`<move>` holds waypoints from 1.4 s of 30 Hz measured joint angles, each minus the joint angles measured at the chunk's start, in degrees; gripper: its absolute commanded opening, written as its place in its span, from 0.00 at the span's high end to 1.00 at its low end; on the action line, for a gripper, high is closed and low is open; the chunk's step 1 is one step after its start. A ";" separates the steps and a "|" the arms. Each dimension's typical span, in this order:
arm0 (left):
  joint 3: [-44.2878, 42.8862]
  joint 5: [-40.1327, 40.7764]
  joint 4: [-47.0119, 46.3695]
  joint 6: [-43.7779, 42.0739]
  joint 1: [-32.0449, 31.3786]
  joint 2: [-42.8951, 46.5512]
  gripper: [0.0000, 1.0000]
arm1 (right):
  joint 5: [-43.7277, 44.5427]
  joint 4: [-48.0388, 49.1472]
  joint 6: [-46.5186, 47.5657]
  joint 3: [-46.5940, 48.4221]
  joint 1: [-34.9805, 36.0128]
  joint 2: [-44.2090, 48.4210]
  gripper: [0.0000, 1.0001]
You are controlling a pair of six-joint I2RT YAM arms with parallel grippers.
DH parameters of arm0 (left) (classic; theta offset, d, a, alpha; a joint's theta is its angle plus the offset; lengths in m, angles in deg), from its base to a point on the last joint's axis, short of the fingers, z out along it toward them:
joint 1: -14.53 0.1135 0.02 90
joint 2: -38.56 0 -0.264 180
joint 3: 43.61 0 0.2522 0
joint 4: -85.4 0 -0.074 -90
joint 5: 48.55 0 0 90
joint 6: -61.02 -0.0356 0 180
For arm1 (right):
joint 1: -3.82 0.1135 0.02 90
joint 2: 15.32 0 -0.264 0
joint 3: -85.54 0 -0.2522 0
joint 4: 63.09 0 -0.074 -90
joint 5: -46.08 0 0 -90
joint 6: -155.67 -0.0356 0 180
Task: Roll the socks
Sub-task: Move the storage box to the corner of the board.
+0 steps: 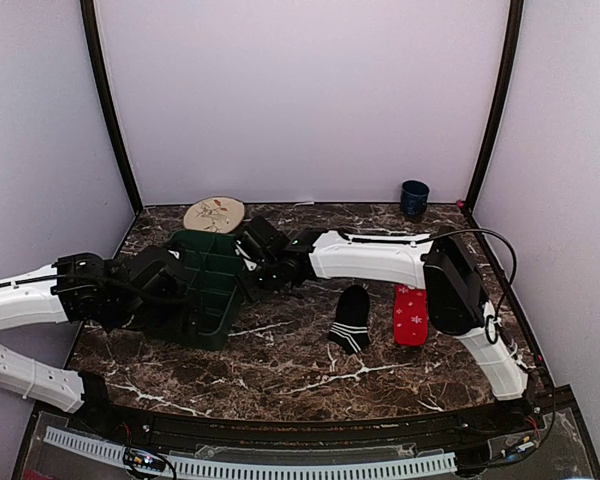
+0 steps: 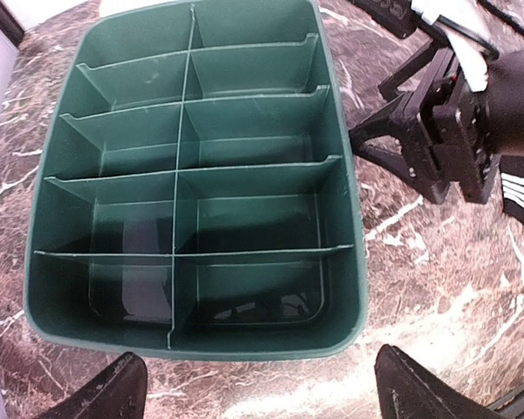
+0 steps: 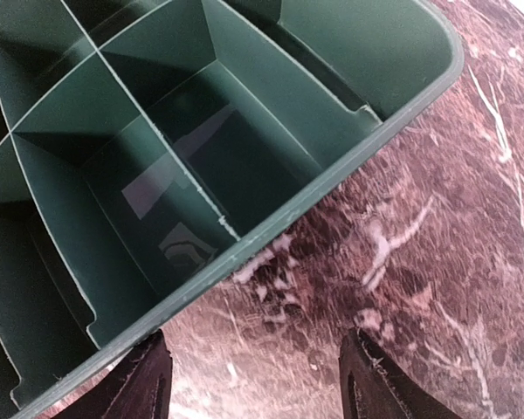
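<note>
No rolling is done yet; the black sock (image 1: 351,318) and the red sock (image 1: 411,314) are laid flat on the surface (image 1: 280,365), right of the green tray (image 1: 212,300); the left gripper (image 2: 262,393) and the right gripper (image 3: 262,384) are held wide, empty, at the tray.

A bin (image 1: 205,290) is resting left of the table's (image 1: 280,370) middle, flanked by the left gripper (image 2: 260,384) on its left and the right gripper (image 3: 262,380) on its right. A disc (image 1: 214,213) is being seen behind it and a cup (image 1: 414,198) at the far right. Right of the bin, the left sock (image 1: 351,318) and right sock (image 1: 411,320) are being shown side by side, apart.
</note>
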 measured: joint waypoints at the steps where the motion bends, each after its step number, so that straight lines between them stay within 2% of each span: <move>1: -0.24 0.48 0.39 0.44 0.02 0.24 0.07 | -0.02 -0.07 0.00 0.94 -0.07 -0.59 0.36; 12: -1.42 3.58 2.38 3.65 0.31 1.60 0.07 | -1.27 -1.25 -0.04 13.62 -1.92 -9.05 0.36; 20: -2.05 3.54 2.03 3.69 0.33 1.57 0.07 | -4.33 -0.20 -0.68 18.05 -3.65 -12.72 0.36; 34: -3.91 2.69 3.78 7.34 0.48 1.70 0.07 | -12.39 7.56 -4.98 26.14 -4.22 -20.02 0.35; 37: -3.91 1.81 3.69 7.61 0.48 1.70 0.07 | -12.48 8.39 -5.20 25.90 -4.35 -20.09 0.33; 39: -3.91 1.05 2.93 7.37 0.48 1.73 0.07 | -11.28 10.19 -4.92 22.16 -4.61 -17.99 0.31; 42: -3.89 -1.11 -1.07 4.52 0.57 1.51 0.07 | -7.82 13.05 -2.64 4.22 -4.94 -6.80 0.30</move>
